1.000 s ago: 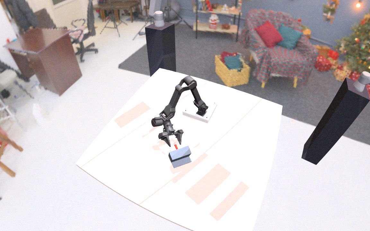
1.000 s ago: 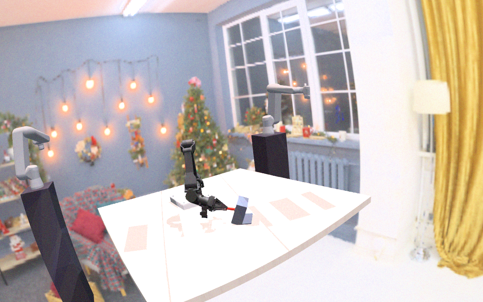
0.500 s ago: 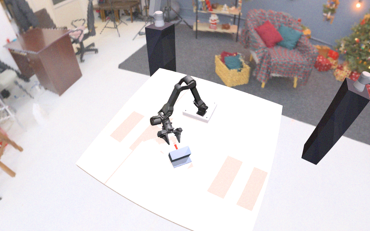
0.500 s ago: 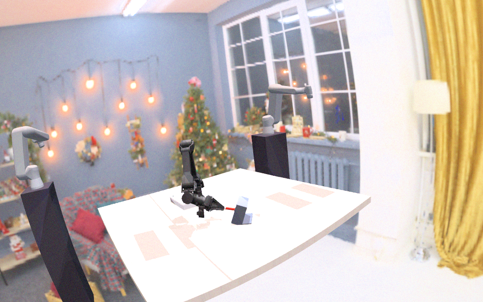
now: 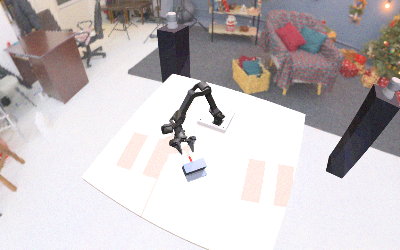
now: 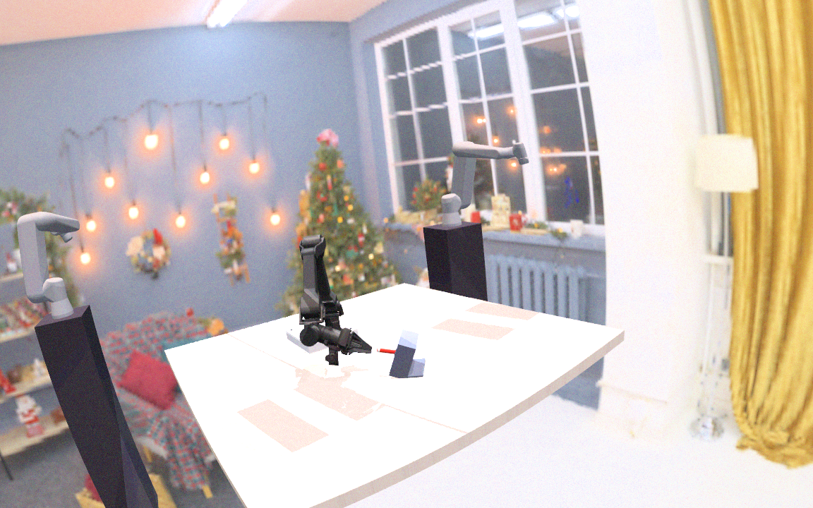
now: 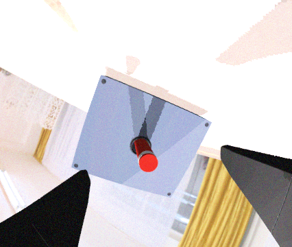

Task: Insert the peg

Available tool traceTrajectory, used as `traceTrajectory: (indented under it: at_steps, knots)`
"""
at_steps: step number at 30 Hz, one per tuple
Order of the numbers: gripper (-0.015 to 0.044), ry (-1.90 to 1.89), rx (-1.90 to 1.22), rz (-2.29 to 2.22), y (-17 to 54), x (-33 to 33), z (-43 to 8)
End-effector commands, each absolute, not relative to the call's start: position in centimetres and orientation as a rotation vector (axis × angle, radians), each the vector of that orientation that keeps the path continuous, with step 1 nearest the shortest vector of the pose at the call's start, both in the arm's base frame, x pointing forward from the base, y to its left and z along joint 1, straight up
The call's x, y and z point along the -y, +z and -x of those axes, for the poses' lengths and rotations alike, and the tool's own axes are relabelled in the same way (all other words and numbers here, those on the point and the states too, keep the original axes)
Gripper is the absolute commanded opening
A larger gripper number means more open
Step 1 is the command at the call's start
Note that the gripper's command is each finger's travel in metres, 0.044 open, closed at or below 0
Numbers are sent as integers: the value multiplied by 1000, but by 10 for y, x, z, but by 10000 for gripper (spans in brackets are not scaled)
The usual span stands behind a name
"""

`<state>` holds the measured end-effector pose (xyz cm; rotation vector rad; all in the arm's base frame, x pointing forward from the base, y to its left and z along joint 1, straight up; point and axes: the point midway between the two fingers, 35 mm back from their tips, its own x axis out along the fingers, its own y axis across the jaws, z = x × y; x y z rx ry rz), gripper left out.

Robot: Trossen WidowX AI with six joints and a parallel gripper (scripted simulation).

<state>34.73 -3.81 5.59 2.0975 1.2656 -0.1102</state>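
Peg, bearing no readable writing, sits in the panel's hole; claw open

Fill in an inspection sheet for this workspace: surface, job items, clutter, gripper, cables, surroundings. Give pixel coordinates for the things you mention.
Surface: white tabletop (image 5: 226, 199) (image 6: 358, 467), pinkish light patches across it.
Job items: red peg with a pale band (image 5: 190, 158) (image 6: 387, 351) (image 7: 148, 162) stands out of the hole in the sloped blue-grey panel (image 5: 194, 166) (image 6: 404, 356) (image 7: 101, 127); whether it is fully seated cannot be told.
Clutter: nothing seen.
Gripper: black parallel-jaw gripper (image 5: 187, 152) (image 6: 370, 349) (image 7: 156, 165) open, holding nothing, short of the peg's outer end.
Cables: nothing seen on the table.
Surroundings: two grey arms on dark pedestals, a draped armchair, a decorated tree, gold curtain.
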Motion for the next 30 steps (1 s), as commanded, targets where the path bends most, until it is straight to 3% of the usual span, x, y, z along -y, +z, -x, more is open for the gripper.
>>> traceTrajectory:
  at_steps: [1, 30]
  knots:
    - [440, -100, -1260, -2092, 59, 43, -347]
    - [440, -87, -1255, -2107, 66, 66, -326]
